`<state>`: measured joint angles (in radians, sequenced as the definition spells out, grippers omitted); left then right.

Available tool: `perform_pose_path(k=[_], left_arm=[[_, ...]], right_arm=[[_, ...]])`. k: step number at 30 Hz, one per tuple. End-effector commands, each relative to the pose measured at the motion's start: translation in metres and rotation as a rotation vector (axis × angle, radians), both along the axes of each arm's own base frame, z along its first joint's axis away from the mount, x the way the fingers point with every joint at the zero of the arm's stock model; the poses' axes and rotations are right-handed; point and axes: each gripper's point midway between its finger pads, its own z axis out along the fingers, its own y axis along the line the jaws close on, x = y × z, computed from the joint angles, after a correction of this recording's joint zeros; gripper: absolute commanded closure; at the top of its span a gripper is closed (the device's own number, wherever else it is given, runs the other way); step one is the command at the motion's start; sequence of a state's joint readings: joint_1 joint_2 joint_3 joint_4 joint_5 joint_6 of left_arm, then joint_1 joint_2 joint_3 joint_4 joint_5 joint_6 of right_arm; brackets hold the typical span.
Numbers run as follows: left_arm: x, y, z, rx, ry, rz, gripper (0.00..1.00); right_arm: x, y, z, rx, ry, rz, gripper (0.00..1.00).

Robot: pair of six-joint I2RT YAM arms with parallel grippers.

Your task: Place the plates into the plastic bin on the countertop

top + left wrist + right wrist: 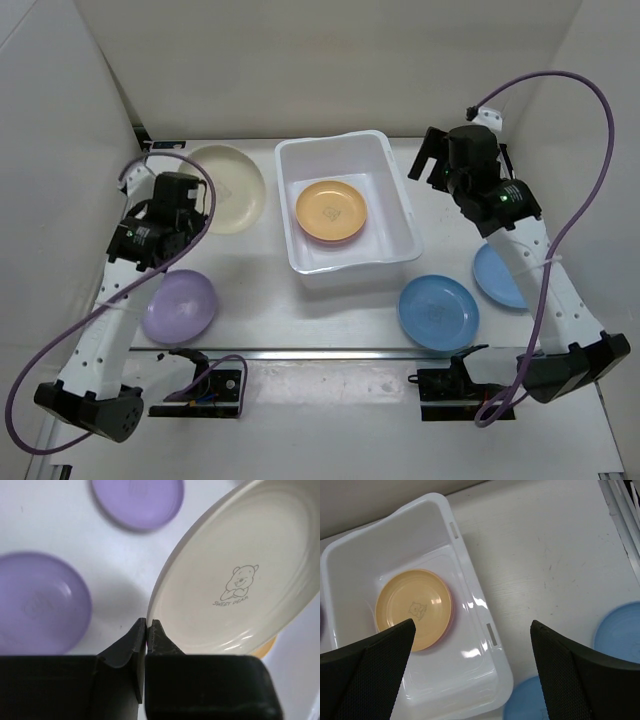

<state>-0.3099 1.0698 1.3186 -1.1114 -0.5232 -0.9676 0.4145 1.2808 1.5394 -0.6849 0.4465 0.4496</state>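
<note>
One orange plate (331,211) sits in the bin (350,266); my left gripper (147,625) clamps the cream plate (240,580), my right gripper (471,625) gapes empty, and a purple plate (180,305) and blue plates (438,312) lie by the front edge.

End effector (146,630) pinching tilted cream plate (245,575) rim, purple plate (35,605) left, second purple plate (137,500) above
</note>
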Motion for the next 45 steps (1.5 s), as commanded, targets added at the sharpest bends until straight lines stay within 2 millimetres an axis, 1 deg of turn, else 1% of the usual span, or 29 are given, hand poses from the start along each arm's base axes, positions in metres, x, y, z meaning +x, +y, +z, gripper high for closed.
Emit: perform_pose_path(k=[1, 3, 4, 5, 7, 8, 10, 11, 13, 14, 15, 17, 18, 20, 21, 22, 23, 26, 27, 31, 34, 35, 36, 38, 39, 41, 43, 44, 45], left_arm=[[0.026, 0.017, 0.058, 0.108, -0.144, 0.047, 0.90], [0.045, 0.010, 0.084, 0.123, -0.205, 0.008, 0.90], [0.059, 0.001, 0.086, 0.118, -0.205, -0.022, 0.90], [0.068, -0.006, 0.104, 0.103, -0.252, -0.056, 0.90], [0.090, -0.026, 0.115, 0.092, -0.304, -0.155, 0.90], [0.105, -0.051, 0.103, 0.053, -0.281, -0.268, 0.90], [0.122, -0.082, 0.092, 0.025, -0.273, -0.399, 0.90], [0.136, -0.094, 0.067, 0.033, -0.211, -0.434, 0.90], [0.149, -0.119, 0.047, 0.034, -0.163, -0.506, 0.90], [0.153, -0.134, 0.036, 0.021, -0.136, -0.553, 0.90], [0.163, -0.159, 0.014, 0.029, -0.086, -0.609, 0.90], [0.168, -0.182, -0.003, 0.064, -0.046, -0.671, 0.90], [0.171, -0.203, -0.014, 0.078, -0.023, -0.711, 0.90], [0.169, -0.214, -0.030, 0.112, 0.038, -0.719, 0.90], [0.177, -0.216, -0.038, 0.137, 0.059, -0.697, 0.90], [0.180, -0.217, -0.043, 0.148, 0.072, -0.688, 0.90], [0.178, -0.218, -0.051, 0.165, 0.100, -0.685, 0.90], [0.182, -0.220, -0.078, 0.194, 0.174, -0.674, 0.90], [0.183, -0.221, -0.092, 0.205, 0.209, -0.671, 0.90], [0.184, -0.220, -0.108, 0.243, 0.269, -0.642, 0.90], [0.182, -0.217, -0.111, 0.248, 0.293, -0.628, 0.81], [0.183, -0.218, -0.110, 0.245, 0.288, -0.624, 0.73], [0.183, -0.218, -0.108, 0.244, 0.283, -0.622, 0.54], [0.183, -0.220, -0.102, 0.234, 0.266, -0.624, 0.47], [0.184, -0.221, -0.099, 0.233, 0.258, -0.628, 0.38], [0.187, -0.225, -0.092, 0.221, 0.235, -0.642, 0.31], [0.189, -0.229, -0.083, 0.216, 0.214, -0.659, 0.16], [0.192, -0.233, -0.070, 0.205, 0.180, -0.669, 0.04], [0.192, -0.238, -0.064, 0.211, 0.162, -0.689, 0.01]], right_arm=[[-0.013, -0.028, -0.010, 0.004, 0.027, -0.108, 0.01], [-0.017, -0.039, -0.015, 0.037, 0.044, -0.138, 0.01], [-0.019, -0.042, -0.027, 0.042, 0.078, -0.141, 0.01], [-0.021, -0.047, -0.031, 0.058, 0.092, -0.149, 0.01], [-0.029, -0.057, -0.035, 0.075, 0.109, -0.190, 0.01], [-0.032, -0.070, -0.042, 0.072, 0.123, -0.236, 0.01], [-0.043, -0.091, -0.050, 0.085, 0.136, -0.312, 0.01], [-0.046, -0.097, -0.053, 0.088, 0.140, -0.329, 0.01], [-0.053, -0.101, -0.055, 0.100, 0.130, -0.328, 0.01], [-0.054, -0.107, -0.061, 0.105, 0.142, -0.344, 0.01], [-0.059, -0.106, -0.073, 0.115, 0.180, -0.342, 0.01], [-0.063, -0.115, -0.084, 0.122, 0.215, -0.381, 0.01], [-0.067, -0.118, -0.091, 0.122, 0.245, -0.394, 0.01], [-0.071, -0.129, -0.097, 0.128, 0.264, -0.430, 0.01], [-0.074, -0.128, -0.103, 0.133, 0.284, -0.427, 0.01], [-0.078, -0.141, -0.105, 0.144, 0.287, -0.471, 0.01], [-0.081, -0.144, -0.107, 0.154, 0.284, -0.485, 0.01], [-0.094, -0.160, -0.122, 0.189, 0.307, -0.554, 0.01], [-0.102, -0.169, -0.133, 0.201, 0.338, -0.596, 0.01], [-0.119, -0.182, -0.151, 0.262, 0.378, -0.669, 0.01], [-0.133, -0.194, -0.160, 0.289, 0.406, -0.733, 0.01], [-0.136, -0.197, -0.161, 0.293, 0.409, -0.743, 0.01], [-0.139, -0.202, -0.160, 0.301, 0.400, -0.764, 0.01], [-0.143, -0.203, -0.162, 0.322, 0.397, -0.786, 0.01], [-0.144, -0.205, -0.162, 0.331, 0.391, -0.800, 0.01], [-0.148, -0.206, -0.165, 0.341, 0.398, -0.820, 0.01], [-0.152, -0.208, -0.170, 0.345, 0.412, -0.839, 0.01], [-0.157, -0.209, -0.175, 0.345, 0.434, -0.861, 0.01], [-0.159, -0.210, -0.179, 0.351, 0.444, -0.878, 0.01]])
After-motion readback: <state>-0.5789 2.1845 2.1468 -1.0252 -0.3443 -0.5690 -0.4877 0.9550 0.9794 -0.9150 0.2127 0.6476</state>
